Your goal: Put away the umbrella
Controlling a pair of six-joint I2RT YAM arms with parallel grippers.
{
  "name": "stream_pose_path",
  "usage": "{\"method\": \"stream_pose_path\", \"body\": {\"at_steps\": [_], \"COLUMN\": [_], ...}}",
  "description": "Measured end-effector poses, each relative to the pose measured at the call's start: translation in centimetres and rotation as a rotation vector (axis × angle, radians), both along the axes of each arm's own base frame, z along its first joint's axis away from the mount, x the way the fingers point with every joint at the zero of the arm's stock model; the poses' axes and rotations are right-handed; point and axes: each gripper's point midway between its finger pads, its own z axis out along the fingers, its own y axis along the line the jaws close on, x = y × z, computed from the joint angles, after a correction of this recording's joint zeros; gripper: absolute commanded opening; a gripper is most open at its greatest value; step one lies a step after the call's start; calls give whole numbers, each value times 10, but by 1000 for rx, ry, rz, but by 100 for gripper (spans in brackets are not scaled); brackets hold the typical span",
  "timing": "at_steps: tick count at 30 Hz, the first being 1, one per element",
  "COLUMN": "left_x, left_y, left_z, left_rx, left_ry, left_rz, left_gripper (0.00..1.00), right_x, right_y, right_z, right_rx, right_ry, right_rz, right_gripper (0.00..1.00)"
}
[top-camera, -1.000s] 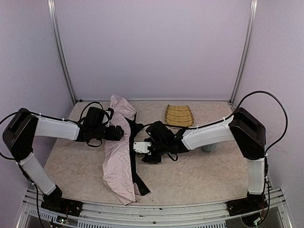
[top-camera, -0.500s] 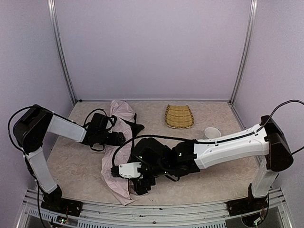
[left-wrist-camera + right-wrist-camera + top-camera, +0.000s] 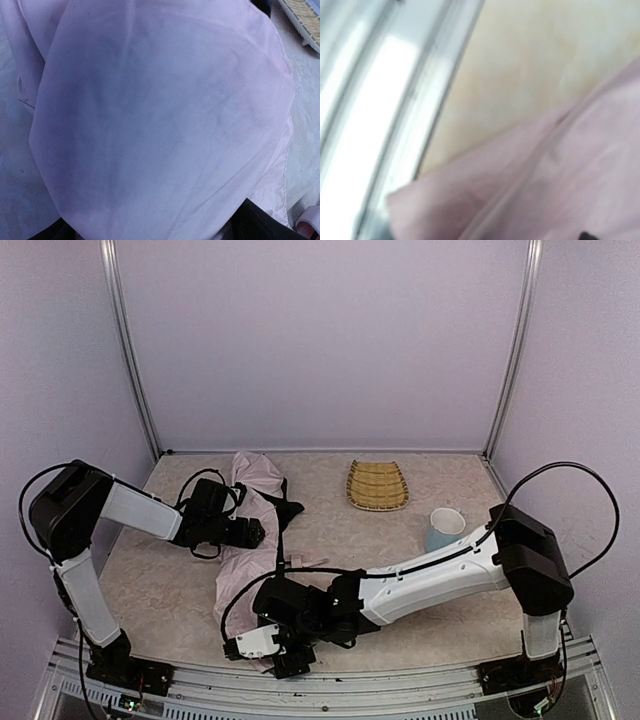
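Observation:
The umbrella [image 3: 245, 575] lies as a long strip of pale-pink fabric from the back of the table to its front edge, with black lining [image 3: 287, 512] showing at its right side. My left gripper [image 3: 252, 532] rests against the fabric's upper part. Pink fabric [image 3: 160, 125] fills the left wrist view and hides the fingers. My right gripper [image 3: 268, 648] is low over the umbrella's near end by the front edge. The right wrist view is blurred and shows pink fabric [image 3: 545, 190], bare tabletop and the metal front rail. The jaws of both are hidden.
A woven yellow tray [image 3: 377, 484] lies at the back right; its corner shows in the left wrist view [image 3: 306, 20]. A pale cup [image 3: 444, 528] stands right of centre beside the right forearm. The metal front rail [image 3: 380, 100] runs close to the right gripper.
The right arm has swung from the table's middle down to the front edge over the umbrella's near end, uncovering the cup. The left arm moved a little at first, then stayed on the fabric.

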Motion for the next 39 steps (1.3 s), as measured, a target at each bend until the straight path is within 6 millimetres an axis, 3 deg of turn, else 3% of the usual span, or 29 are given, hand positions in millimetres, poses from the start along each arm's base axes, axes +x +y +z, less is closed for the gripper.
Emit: {"method": "stream_pose_path", "body": {"at_steps": [3, 8, 10, 14, 17, 19, 22, 25, 28, 30, 33, 35, 39], "left_x": [0, 0, 0, 0, -1, -2, -6, -9, -8, -7, -13, -22, -25], "left_y": [0, -1, -1, -1, -1, 0, 1, 2, 2, 2, 1, -2, -13], "left_z": [0, 0, 0, -1, -1, -2, -2, -2, -1, 0, 6, 17, 41], "left_rx": [-2, -3, -3, -4, -5, -8, -12, -15, -28, -38, -78, -120, -183], "left_ry": [-1, -2, -2, 0, 1, -2, -5, -7, -5, -3, -7, -21, -66], "left_rz": [-2, -3, -4, -6, -7, -7, -10, -16, -22, -27, -53, -85, -143], "left_gripper": [91, 91, 90, 91, 91, 90, 90, 90, 90, 90, 90, 90, 92], "right_x": [4, 13, 16, 26, 40, 54, 88, 132, 184, 214, 241, 249, 244], "right_y": [-2, -1, -1, -1, 5, 12, 22, 22, 9, -1, -12, -14, -13], "right_z": [-20, -22, -22, -18, 1, 26, 84, 139, 171, 175, 168, 160, 161], "right_rx": [-37, -35, -35, -20, 23, 83, 233, 394, 513, 553, 573, 570, 576], "right_ry": [-4, -30, -35, -35, -15, 6, 35, 63, 105, 138, 190, 220, 267], "right_rz": [-12, -53, -75, -140, -201, -245, -329, -421, -520, -578, -624, -637, -627], "right_gripper": [52, 19, 0, 0, 0, 0, 0, 0, 0, 0, 0, 0, 0]}}
